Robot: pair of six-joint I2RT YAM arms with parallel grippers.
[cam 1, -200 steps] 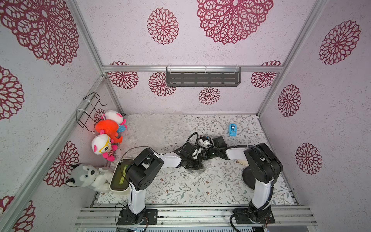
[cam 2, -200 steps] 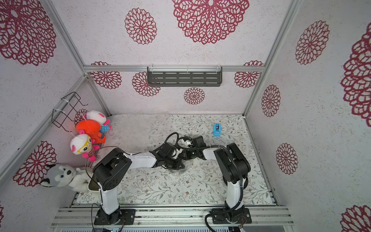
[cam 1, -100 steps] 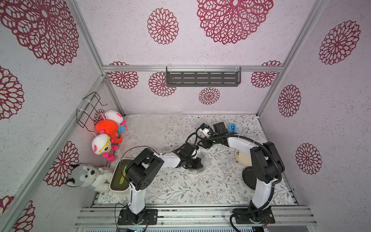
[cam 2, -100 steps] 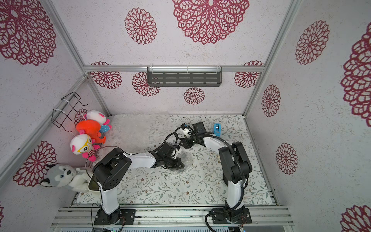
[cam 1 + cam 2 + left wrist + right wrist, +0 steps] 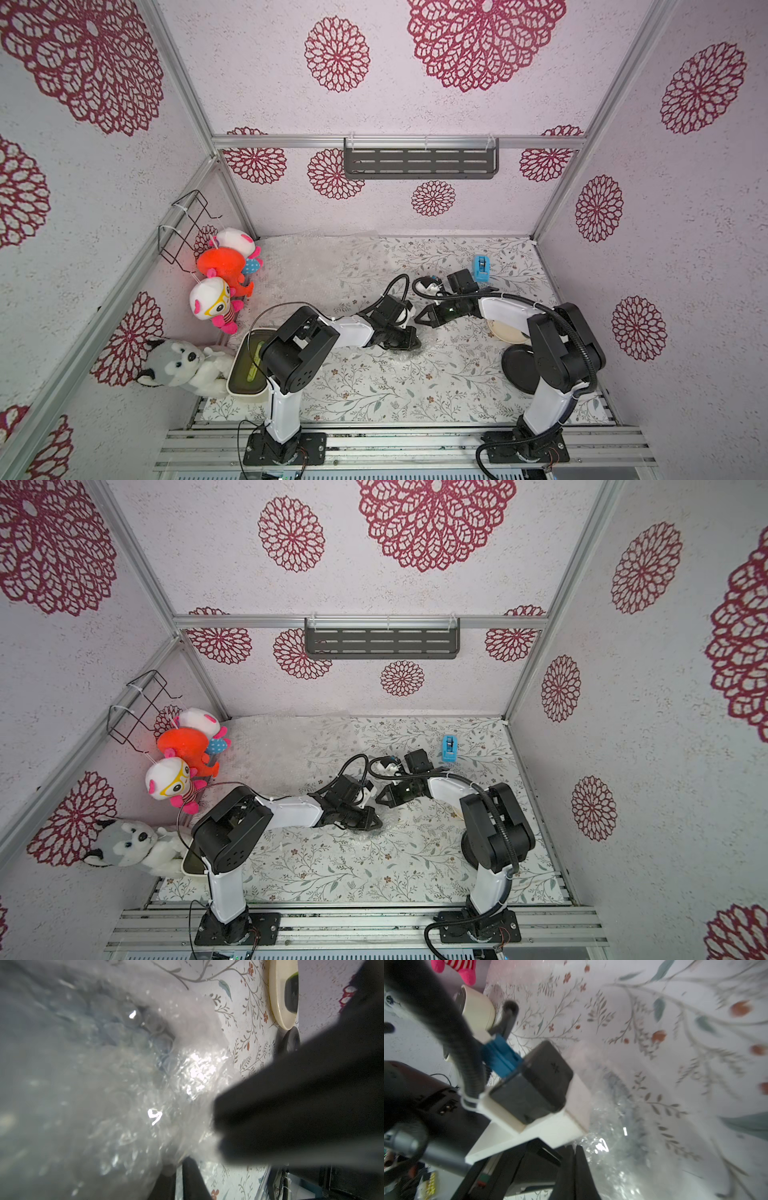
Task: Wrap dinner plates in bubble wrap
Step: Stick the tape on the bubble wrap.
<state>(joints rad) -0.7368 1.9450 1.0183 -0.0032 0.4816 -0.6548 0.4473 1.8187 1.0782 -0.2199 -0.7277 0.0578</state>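
A crumpled bundle of bubble wrap [image 5: 419, 353] lies mid-table, and a bluish, dark-rimmed dinner plate [image 5: 617, 1084] shows through it. My left gripper [image 5: 414, 337] is low on the bundle's near-left side. In the left wrist view its jaws [image 5: 179, 1167] are nearly together, with the bubble wrap [image 5: 145, 1084] pinched at their tips. My right gripper [image 5: 418, 319] [image 5: 574, 1147] is shut and its tips touch the wrap's edge. I cannot tell whether any film is caught. A cream plate [image 5: 503, 330] and a black plate [image 5: 517, 370] lie by the right arm's base.
A flat sheet of bubble wrap [image 5: 316, 257] covers the back left of the table. A blue tape dispenser [image 5: 481, 268] stands at the back right. A cream tub [image 5: 245, 368] and several plush toys [image 5: 220, 266] sit along the left wall.
My right gripper rose toward the back. It has now come back toward the bundle and shut. The left gripper has stayed at the wrap.
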